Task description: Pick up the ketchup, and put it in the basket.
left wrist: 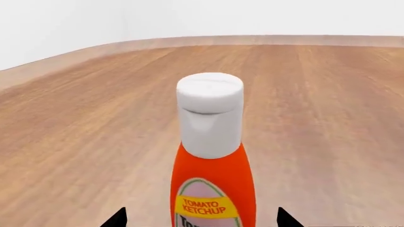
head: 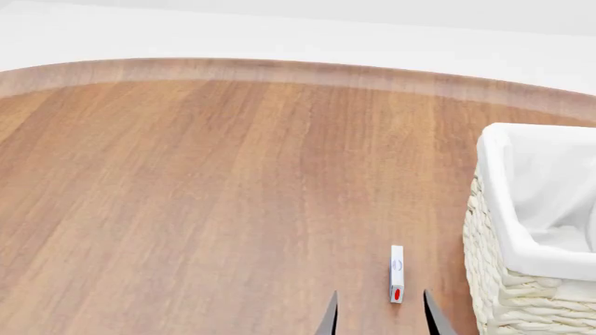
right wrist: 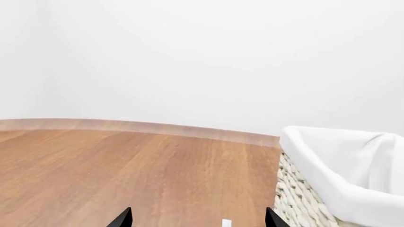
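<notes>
Head view: a wide wooden surface [head: 205, 195] is seen, with the wicker basket [head: 507, 279] standing at its right side, a white cloth liner [head: 531, 181] folded over the rim. A small white box with a red dot [head: 397, 273] lies on the surface just left of the basket, apart from it. Two dark claw fingertips [head: 328, 317] rise from the near edge, spread apart with the small white box seen between them, just beyond on the surface; which arm they belong to cannot be told from this view alone.

From the left wrist camera, the ketchup bottle [left wrist: 213, 175] is seen close up, its white cap [left wrist: 210, 113] uppermost and the yellow label facing the camera. It sits between the tips of the left claw [left wrist: 202, 218], which are parted wider than the bottle; contact cannot be told.

From the right wrist camera, the right claw [right wrist: 197, 218] is shown spread wide and empty, with the basket [right wrist: 303, 203] to its right.
</notes>
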`<state>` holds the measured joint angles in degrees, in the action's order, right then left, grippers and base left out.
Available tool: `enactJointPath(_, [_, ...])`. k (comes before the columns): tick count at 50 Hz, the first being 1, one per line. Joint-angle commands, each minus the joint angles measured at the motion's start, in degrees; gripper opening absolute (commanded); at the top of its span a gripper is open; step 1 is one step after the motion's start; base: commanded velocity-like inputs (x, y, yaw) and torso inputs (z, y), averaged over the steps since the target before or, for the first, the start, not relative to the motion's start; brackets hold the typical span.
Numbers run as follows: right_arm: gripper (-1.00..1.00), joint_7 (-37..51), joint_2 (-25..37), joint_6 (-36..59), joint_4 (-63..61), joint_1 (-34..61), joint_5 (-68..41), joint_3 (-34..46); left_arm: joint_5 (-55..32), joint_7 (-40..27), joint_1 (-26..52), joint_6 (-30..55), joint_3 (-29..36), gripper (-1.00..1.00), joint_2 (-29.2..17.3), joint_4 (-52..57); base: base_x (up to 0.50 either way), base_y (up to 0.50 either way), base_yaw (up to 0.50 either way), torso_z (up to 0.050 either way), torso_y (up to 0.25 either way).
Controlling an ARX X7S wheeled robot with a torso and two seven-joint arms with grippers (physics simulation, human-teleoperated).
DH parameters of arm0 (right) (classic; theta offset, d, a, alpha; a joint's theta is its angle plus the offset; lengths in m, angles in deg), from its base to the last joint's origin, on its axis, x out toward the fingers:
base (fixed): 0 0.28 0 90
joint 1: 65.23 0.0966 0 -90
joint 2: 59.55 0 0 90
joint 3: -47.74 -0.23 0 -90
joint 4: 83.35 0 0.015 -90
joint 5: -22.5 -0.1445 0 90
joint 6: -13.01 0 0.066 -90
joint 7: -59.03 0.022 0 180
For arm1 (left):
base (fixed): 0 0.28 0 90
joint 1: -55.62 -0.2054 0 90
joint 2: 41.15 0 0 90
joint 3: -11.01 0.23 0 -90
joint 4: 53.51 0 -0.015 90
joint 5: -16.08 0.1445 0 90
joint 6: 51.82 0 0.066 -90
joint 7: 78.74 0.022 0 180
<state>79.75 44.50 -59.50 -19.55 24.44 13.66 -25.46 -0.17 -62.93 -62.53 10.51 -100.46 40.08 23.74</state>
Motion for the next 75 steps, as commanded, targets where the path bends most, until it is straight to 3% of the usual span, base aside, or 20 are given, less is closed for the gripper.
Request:
enactJointPath(1, [1.00, 0.18, 0.20, -0.14, 0.27, 0.17, -0.23, 0.40, 2.59, -0.82, 4.11, -3.26, 0.08, 1.00, -0.86, -7.47, 0.00, 0.00, 0.00, 0.000, 0.000])
enactJointPath(36, [1.00, 0.80, 0.74, -0.79, 0.83, 0.24, -1.05, 1.40, 3.51, 0.25, 10.28, -6.40, 2.79, 1.00, -1.68, -14.83, 0.00, 0.00, 0.00, 0.000, 0.000])
enactJointPath(67, [1.00, 1.11, 1.23, -1.11, 1.18, 0.52, -1.95, 2.17, 4.99, 0.68, 16.73, -11.10, 4.10, 1.00, -2.09, -28.35, 0.00, 0.00, 0.00, 0.000, 0.000])
enactJointPath(68, [1.00, 1.12, 1.24, -1.15, 1.24, 0.56, -1.88, 2.27, 4.88, 0.59, 16.41, -10.76, 4.09, -1.00, -2.08, -27.66, 0.00, 0.00, 0.00, 0.000, 0.000])
enactJointPath(75, [1.00, 1.20, 1.31, -1.32, 1.50, 0.62, -2.07, 2.41, 4.66, -0.17, 15.32, -10.15, 3.91, -1.00, -2.09, -25.13, 0.00, 0.00, 0.00, 0.000, 0.000])
